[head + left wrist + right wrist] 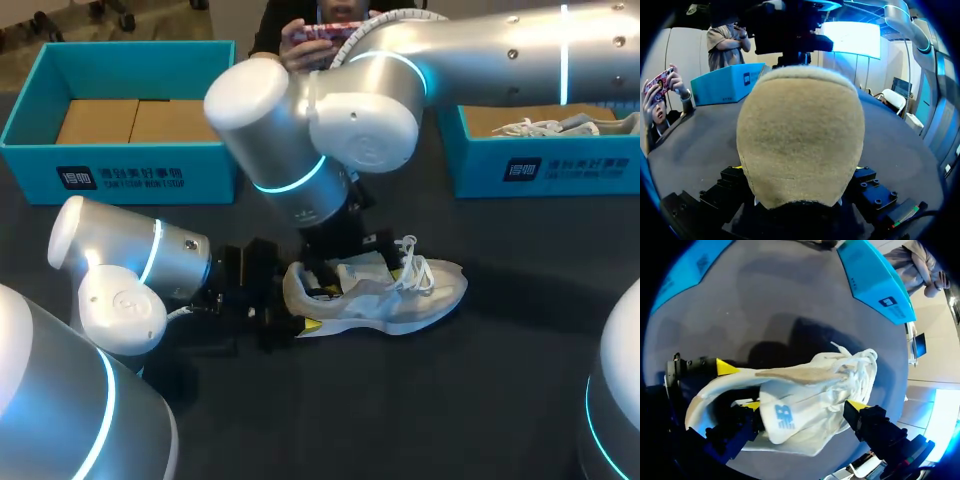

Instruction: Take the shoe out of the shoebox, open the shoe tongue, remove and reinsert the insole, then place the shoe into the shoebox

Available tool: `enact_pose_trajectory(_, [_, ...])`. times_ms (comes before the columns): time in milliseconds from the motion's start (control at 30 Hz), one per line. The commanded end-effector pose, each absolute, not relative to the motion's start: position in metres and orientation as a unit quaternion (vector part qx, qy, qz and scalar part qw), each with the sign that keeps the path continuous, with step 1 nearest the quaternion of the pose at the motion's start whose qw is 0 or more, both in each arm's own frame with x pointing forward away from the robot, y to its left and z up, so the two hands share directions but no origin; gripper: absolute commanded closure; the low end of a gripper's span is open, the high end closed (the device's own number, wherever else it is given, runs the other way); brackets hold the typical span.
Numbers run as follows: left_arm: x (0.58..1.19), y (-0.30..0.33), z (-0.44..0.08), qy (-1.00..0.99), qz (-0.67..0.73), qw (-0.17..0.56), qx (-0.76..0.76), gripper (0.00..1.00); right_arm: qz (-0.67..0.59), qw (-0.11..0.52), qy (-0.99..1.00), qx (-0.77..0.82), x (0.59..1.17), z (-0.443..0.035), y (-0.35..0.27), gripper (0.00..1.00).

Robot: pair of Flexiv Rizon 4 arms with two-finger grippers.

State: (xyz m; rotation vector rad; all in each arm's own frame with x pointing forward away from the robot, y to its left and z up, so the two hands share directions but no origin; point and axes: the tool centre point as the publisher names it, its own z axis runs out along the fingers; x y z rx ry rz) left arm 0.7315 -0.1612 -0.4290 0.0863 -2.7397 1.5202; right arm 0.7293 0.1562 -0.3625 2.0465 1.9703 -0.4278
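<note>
Two grippers were at the shoe (400, 290), which lay on the table (450, 400). The left gripper (280, 305) was at its heel, the right gripper (804, 406) over its middle. The right gripper was not squeezing it. A hard tug might have slid it away.

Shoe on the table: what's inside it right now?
The pale tongue lies in the shoe's opening, running toward the laces. Its front end and the toe space cannot be seen: the shoe's upper covers them.
</note>
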Motion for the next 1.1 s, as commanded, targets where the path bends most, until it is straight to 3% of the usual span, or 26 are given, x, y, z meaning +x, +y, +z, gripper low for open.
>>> enact_pose_trajectory(33, [0.733,-0.160,-0.440,-0.875,0.483,0.003,0.028,1.00,-0.150,0.136,0.678,0.707,0.730,-0.353,0.148,0.00])
enact_pose_trajectory(167, [0.733,-0.160,-0.440,-0.875,0.483,0.003,0.028,1.00,-0.156,0.144,0.672,0.709,0.729,-0.344,0.141,0.00])
enact_pose_trajectory(233, [0.733,-0.160,-0.440,-0.875,0.483,0.003,0.028,1.00,-0.158,0.147,0.669,0.711,0.729,-0.340,0.140,0.12])
enact_pose_trajectory(267, [0.733,-0.160,-0.440,-0.875,0.483,0.003,0.028,1.00,-0.159,0.150,0.668,0.711,0.729,-0.337,0.139,0.26])
enact_pose_trajectory(400, [0.733,-0.160,-0.440,-0.875,0.483,0.003,0.028,1.00,-0.159,0.154,0.666,0.713,0.730,-0.331,0.136,0.53])
enact_pose_trajectory(467, [0.733,-0.160,-0.440,-0.875,0.483,0.003,0.028,1.00,-0.157,0.155,0.664,0.714,0.731,-0.330,0.134,0.62])
enact_pose_trajectory(633, [0.733,-0.160,-0.440,-0.875,0.483,0.003,0.028,1.00,-0.148,0.155,0.653,0.727,0.733,-0.326,0.128,0.73])
enact_pose_trajectory(700, [0.733,-0.160,-0.440,-0.875,0.483,0.003,0.028,1.00,-0.139,0.156,0.654,0.727,0.734,-0.323,0.125,0.84])
enact_pose_trajectory(867, [0.733,-0.160,-0.440,-0.875,0.483,0.003,0.028,1.00,-0.128,0.148,0.658,0.727,0.738,-0.317,0.117,1.00])
enact_pose_trajectory(1100, [0.733,-0.160,-0.440,-0.875,0.483,0.003,0.028,1.00,-0.127,0.147,0.668,0.718,0.743,-0.314,0.092,1.00])
